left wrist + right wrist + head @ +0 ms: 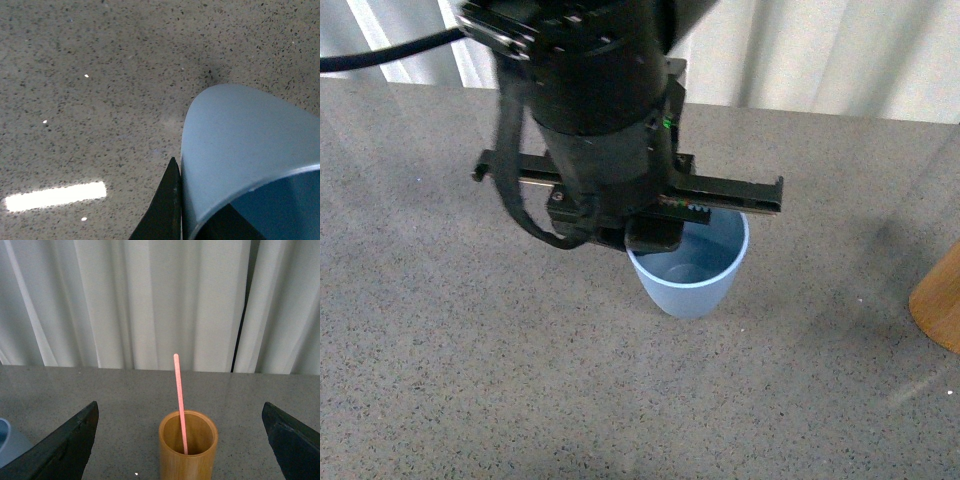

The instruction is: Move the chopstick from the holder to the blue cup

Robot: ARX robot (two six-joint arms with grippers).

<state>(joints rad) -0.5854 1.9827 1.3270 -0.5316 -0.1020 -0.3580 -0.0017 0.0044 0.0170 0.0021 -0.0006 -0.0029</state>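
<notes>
Chopstick point(178, 390) upright in holder point(188, 465), right tool point(179, 404) wide either side; left tool point(655, 240) at rim of blue cup point(692, 290), nearly shut.

Front view: the black, cable-draped left arm point(595, 100) fills the upper centre, pointing down at a slight tilt, with the black left gripper point(655, 232) under a horizontal rail point(740, 190) at mid-frame. It is nearly shut; one black fingertip point(166, 207) shows at the bottom centre of the left wrist view. The black right gripper point(180, 407) holds its fingers point(70, 445) wide apart, in the lower corners of the right wrist view.
</notes>
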